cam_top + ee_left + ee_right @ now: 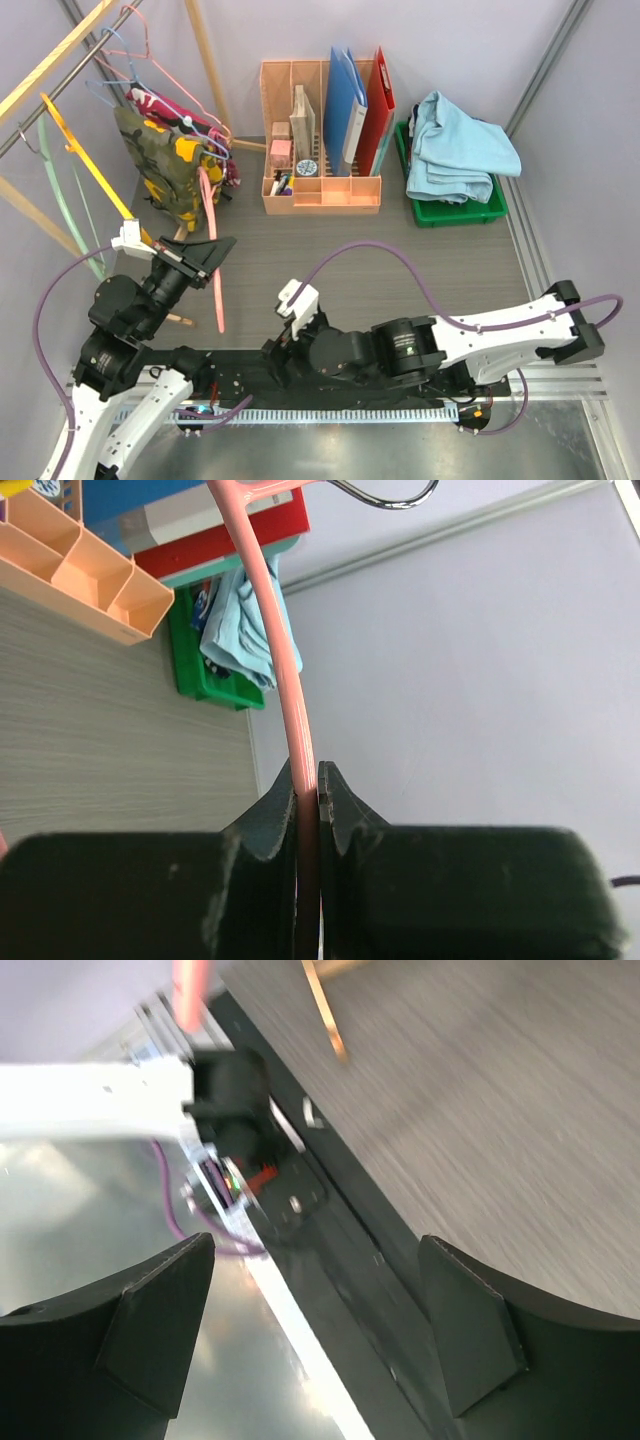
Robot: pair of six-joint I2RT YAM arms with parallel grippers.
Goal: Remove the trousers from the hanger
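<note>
Left end effector (308, 780) clenched on pink hanger (283, 670), right end effector (315, 1250) released, empty, over near edge of desk (520, 1090), light blue trousers (460, 150) in green tray (455, 213) far right

white-and-black arms (500, 325) (looping purple cables (400, 250)), black wedge-shaped gripper fingers (160, 1320)

A robot test cell in a lab: plain grey partition walls (590, 150) enclose a wood-grain surface (470, 262) carrying a clothes rack (50, 63), a desk organiser (320, 196) and a green tray (455, 213).
</note>
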